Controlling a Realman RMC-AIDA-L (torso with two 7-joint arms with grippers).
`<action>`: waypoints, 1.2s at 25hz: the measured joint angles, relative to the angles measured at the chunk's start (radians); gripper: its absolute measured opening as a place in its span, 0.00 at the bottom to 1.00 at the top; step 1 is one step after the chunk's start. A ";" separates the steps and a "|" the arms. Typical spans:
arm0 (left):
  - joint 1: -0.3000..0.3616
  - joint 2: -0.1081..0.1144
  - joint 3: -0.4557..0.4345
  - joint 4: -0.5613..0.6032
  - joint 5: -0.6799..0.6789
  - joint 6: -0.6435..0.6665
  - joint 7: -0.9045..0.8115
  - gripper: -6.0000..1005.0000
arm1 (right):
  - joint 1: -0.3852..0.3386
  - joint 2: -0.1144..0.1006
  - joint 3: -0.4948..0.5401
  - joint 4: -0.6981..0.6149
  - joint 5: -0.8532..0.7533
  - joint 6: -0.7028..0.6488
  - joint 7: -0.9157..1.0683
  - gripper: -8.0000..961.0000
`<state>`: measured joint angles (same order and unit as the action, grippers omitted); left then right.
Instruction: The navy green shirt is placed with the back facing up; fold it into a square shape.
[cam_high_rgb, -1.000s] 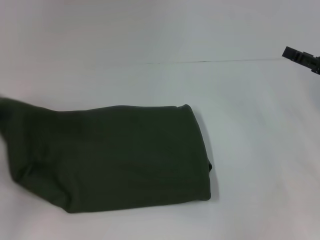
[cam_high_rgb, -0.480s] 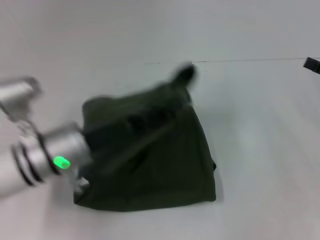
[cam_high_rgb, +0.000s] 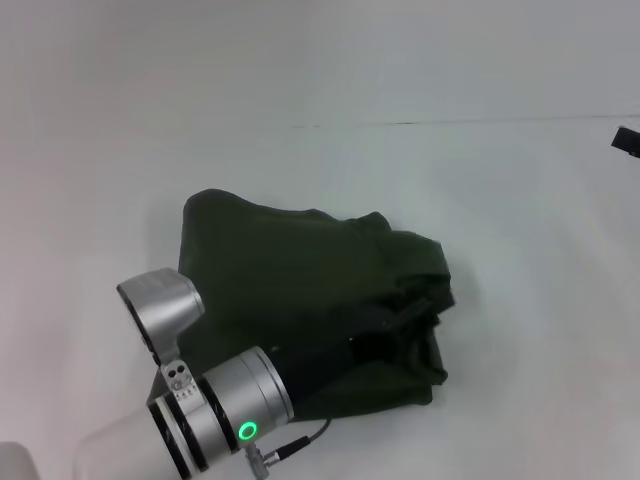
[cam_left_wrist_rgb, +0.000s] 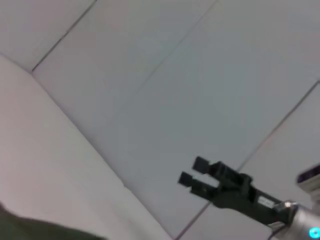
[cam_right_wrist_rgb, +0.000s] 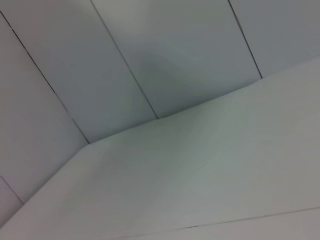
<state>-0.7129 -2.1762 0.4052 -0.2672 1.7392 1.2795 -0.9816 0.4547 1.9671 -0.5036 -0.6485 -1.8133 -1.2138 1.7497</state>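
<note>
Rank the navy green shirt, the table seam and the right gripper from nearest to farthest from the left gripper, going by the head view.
1. navy green shirt: right under the left gripper.
2. table seam: farther back, beyond the shirt.
3. right gripper: at the far right edge.

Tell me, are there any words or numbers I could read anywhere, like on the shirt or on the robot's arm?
No words or numbers can be read anywhere.
The navy green shirt: plain, no print or label showing.
The left arm: only a glowing green ring light, no writing.
The right claw: a small pale patch farther up its arm, too blurred to read.
The white table: no writing.
</note>
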 joint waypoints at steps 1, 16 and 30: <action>0.001 0.000 -0.001 0.001 0.013 0.021 -0.001 0.14 | 0.004 0.000 0.000 0.000 -0.009 0.000 0.004 0.91; 0.214 0.009 0.029 0.423 0.097 0.426 0.019 0.73 | 0.145 -0.053 -0.073 0.017 -0.135 -0.167 0.379 0.91; 0.373 0.012 0.029 0.600 0.097 0.439 0.148 0.89 | 0.353 0.006 -0.266 0.213 -0.139 0.064 0.404 0.88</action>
<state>-0.3401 -2.1637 0.4344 0.3326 1.8361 1.7184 -0.8336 0.8079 1.9731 -0.7692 -0.4353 -1.9523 -1.1495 2.1537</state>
